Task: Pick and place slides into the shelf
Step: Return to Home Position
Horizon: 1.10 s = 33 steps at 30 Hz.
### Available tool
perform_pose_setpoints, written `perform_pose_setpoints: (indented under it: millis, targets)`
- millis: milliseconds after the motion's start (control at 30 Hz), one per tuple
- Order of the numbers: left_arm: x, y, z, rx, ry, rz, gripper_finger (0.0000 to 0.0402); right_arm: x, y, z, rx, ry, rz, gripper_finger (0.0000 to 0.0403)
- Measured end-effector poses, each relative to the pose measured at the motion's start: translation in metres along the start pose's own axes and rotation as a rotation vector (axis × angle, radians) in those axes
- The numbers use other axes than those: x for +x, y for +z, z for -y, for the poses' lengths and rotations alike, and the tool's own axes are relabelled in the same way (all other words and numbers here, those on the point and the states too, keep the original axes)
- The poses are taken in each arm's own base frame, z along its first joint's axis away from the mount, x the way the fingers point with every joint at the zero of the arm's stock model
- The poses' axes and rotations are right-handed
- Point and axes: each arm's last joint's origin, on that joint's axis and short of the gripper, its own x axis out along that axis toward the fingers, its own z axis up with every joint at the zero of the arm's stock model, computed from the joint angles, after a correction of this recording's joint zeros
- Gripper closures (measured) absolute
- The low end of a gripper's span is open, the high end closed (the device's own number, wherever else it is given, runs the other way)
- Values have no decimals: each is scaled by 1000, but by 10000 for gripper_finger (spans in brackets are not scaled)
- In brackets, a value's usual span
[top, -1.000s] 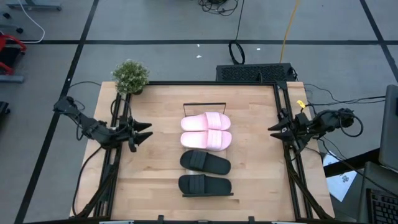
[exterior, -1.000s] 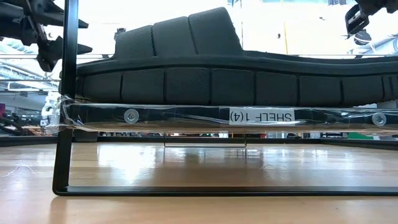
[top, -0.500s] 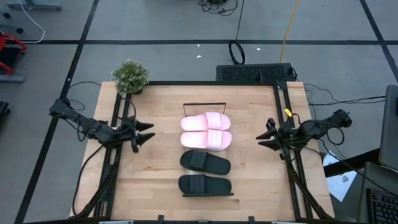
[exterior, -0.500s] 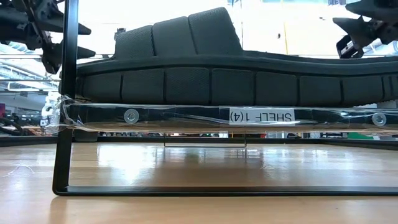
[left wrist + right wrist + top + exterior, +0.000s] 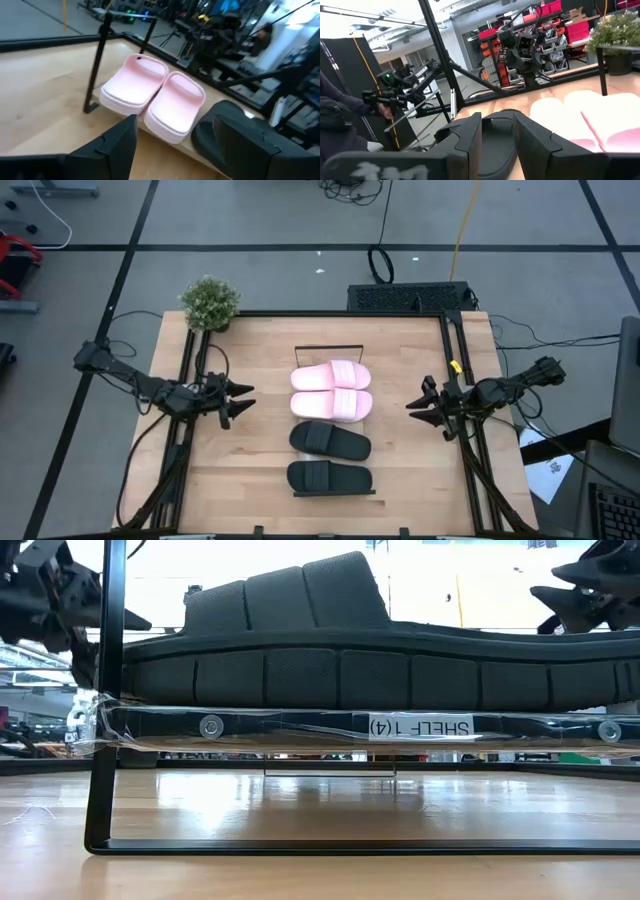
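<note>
Mostly the shelf is hidden under two pink slides and two black slides at the middle of the desk. Near its left edge hangs the left gripper and near its right edge the right gripper, both with fingers spread and empty.

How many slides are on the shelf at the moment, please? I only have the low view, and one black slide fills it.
Observer: Four, in one row on the shelf: two pink slides at the far end, two black slides at the near end.
Operator: Thank you. Is either gripper holding anything?
Observer: No. The left gripper and the right gripper are both open and empty, one at each side of the shelf, clear of it.
Operator: Is anything else on the table?
Observer: A small potted plant stands at its far left corner.
</note>
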Motion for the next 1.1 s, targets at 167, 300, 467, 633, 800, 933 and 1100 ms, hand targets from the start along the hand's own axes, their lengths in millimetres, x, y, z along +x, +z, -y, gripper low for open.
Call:
perform_pose_setpoints:
  millis: [167, 300, 467, 633, 800, 933, 1100]
  targets:
    - [3, -7, -7, 17, -21, 35, 146, 0, 0, 0, 43, 3, 9, 303]
    - [4, -4, -10, 68, -18, 20, 146, 0, 0, 0, 48, 3, 9, 303]
    - [5, -6, -16, 43, -13, -34, 146, 0, 2, -1, 9, 8, 30, 303]
    - [7, -1, -20, 35, -47, -29, 146, 0, 2, 1, -5, -15, 24, 303]
    - [8, -3, -23, 23, -53, -68, 146, 1, -1, 7, 15, -72, 1, 303]
    - [8, -2, -23, 14, -59, -59, 146, 1, 0, 10, 0, -75, -2, 303]
    - [7, -2, -23, 18, 3, -22, 146, 2, -1, 12, -23, -51, -20, 303]
